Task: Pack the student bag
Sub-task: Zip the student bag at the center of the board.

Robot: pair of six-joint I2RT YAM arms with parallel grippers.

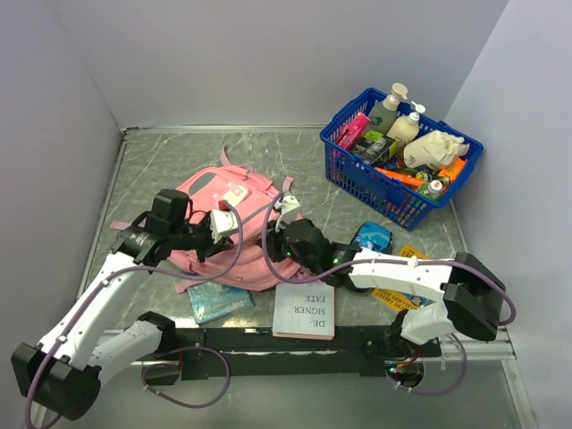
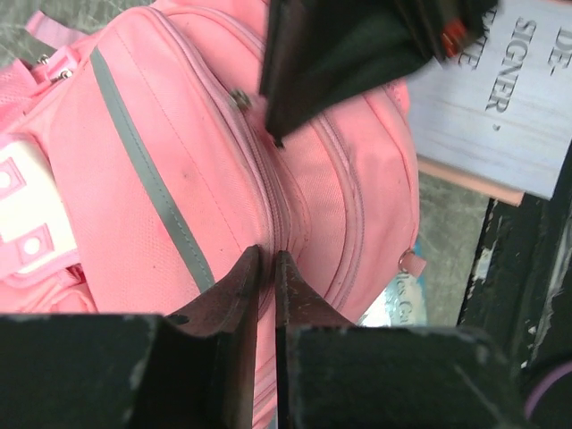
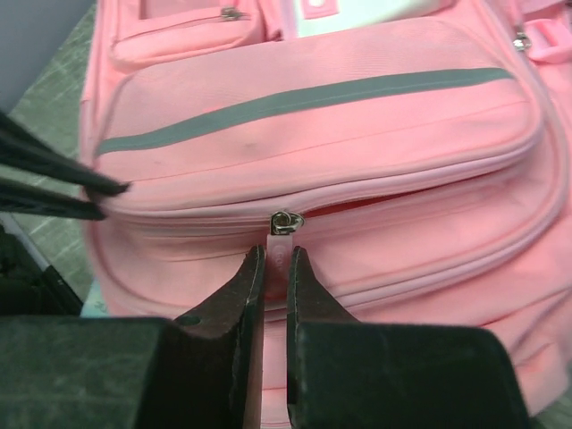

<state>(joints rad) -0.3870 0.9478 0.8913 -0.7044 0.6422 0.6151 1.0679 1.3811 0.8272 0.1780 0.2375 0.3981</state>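
Note:
The student bag [image 1: 228,201] lies flat in the middle of the table, a pink backpack with a grey stripe [image 3: 304,94]. My right gripper [image 3: 275,252] is shut on the pink zipper pull [image 3: 282,236] that hangs from the metal slider [image 3: 285,220]. Right of the slider the zipper gapes a little. My left gripper [image 2: 266,255] is shut on a fold of the bag's fabric [image 2: 152,161] beside the zipper seam. In the top view the left gripper [image 1: 234,231] and the right gripper [image 1: 273,243] meet over the middle of the bag.
A blue plastic basket [image 1: 451,174] with bottles and packets stands at the back right. A white book [image 1: 305,310] lies near the right arm, and a teal book [image 1: 221,301] sticks out from under the bag. A blue item [image 1: 371,237] and a yellow book [image 1: 402,295] lie further right.

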